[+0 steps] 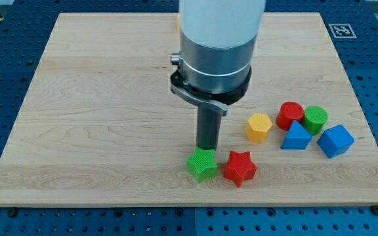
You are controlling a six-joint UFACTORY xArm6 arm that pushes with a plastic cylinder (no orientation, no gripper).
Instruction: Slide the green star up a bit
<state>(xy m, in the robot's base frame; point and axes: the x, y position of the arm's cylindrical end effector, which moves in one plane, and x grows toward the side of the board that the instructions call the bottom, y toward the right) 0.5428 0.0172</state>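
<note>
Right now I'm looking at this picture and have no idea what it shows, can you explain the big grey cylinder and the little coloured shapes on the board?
The grey cylinder is the end of my robot arm. It has no hand, only a dark rod; nothing is held. My tip slides on the wooden board to push blocks. There is one camera view, looking down at an angle. My tip sits just above the green star, at or very near its top edge. Beside it on the view's right is a red star. Farther right lie a yellow hexagon, a red cylinder, a green cylinder and two blue blocks.
</note>
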